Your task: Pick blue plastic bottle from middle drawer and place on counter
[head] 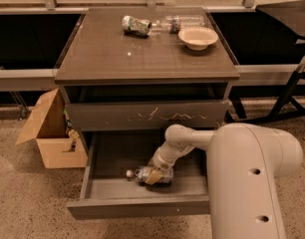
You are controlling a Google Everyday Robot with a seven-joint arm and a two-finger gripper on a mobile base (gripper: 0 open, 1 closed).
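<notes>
The blue plastic bottle (140,174) lies on its side in the open middle drawer (137,208), white cap pointing left, near the drawer's front middle. My gripper (155,175) reaches down into the drawer from the right and sits right over the bottle's body, touching it. My white arm (242,178) covers the drawer's right part. The counter (142,54) is the glossy top of the cabinet above.
On the counter's far side lie a crushed green-printed container (136,25), a longer clear bottle (180,22) and a pale bowl (198,37). The scratched drawer front (147,116) above is closed. An open cardboard box (53,133) stands on the floor at the left, a black stand (287,98) at the right.
</notes>
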